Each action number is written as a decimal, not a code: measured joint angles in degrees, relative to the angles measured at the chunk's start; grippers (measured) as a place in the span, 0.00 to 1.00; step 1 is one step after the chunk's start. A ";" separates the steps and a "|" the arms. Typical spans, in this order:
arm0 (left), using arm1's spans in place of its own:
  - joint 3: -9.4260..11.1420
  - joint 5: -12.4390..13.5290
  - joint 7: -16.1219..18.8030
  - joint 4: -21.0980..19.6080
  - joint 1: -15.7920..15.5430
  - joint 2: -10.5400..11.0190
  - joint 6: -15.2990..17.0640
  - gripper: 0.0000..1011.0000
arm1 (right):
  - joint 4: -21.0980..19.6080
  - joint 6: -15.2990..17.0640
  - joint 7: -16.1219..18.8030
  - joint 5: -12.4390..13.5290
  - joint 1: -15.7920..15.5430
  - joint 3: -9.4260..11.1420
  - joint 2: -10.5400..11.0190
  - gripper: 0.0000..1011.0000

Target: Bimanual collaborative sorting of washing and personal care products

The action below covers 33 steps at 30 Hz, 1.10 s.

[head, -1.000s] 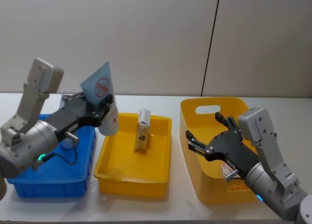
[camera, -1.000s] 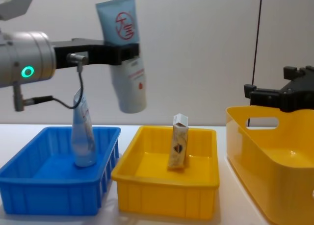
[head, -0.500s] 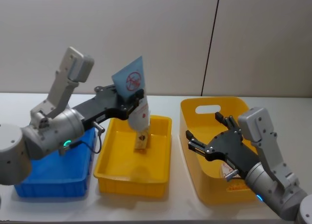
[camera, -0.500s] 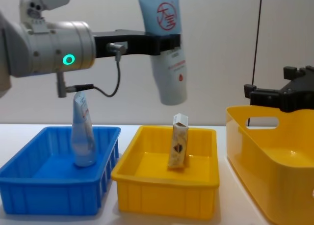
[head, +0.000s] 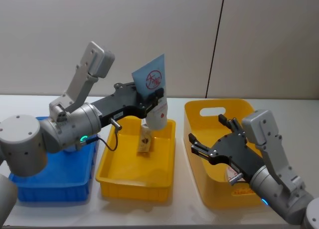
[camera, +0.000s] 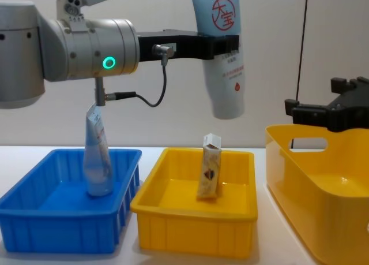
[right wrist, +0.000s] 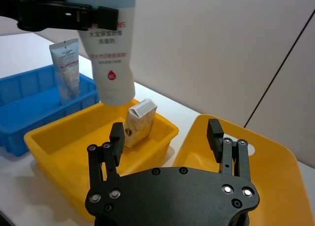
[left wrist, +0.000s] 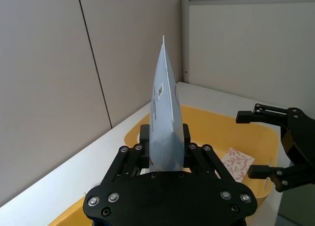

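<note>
grey panelled wall behind, white table [head: 179,209] carrying three bins in a row. blue bin [head: 50,189] on my left has one pale tube [camera: 98,161] standing upright in it. the shallow yellow tray [head: 132,181] in the middle has a small carton [head: 145,139] upright in it. the deep yellow bin [head: 234,109] on my right has a patterned carton [left wrist: 237,162] lying flat on its floor. so three items look placed. left gripper [head: 155,100] is clamped on a blue-and-white tube [head: 153,79], cap end down, held high above the far side of the middle tray, just over the upright carton and not touching it. right gripper [head: 208,131] hangs over the deep bin, spread wide and holding nothing, fingers facing the tube. my read: fourth item mid-air and unsorted, likely a handover to the right arm. i see no loose products on the table.
</note>
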 joint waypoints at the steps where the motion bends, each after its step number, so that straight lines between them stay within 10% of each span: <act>1: 0.06 0.00 -0.07 0.11 -0.09 -0.05 -0.03 0.30 | 0.03 -0.03 0.11 0.02 0.07 -0.07 0.06 0.99; 33: 1.16 -0.03 -1.20 2.19 -1.94 -0.98 -0.52 0.30 | 6.26 -4.41 4.43 1.02 8.28 -4.53 0.06 0.99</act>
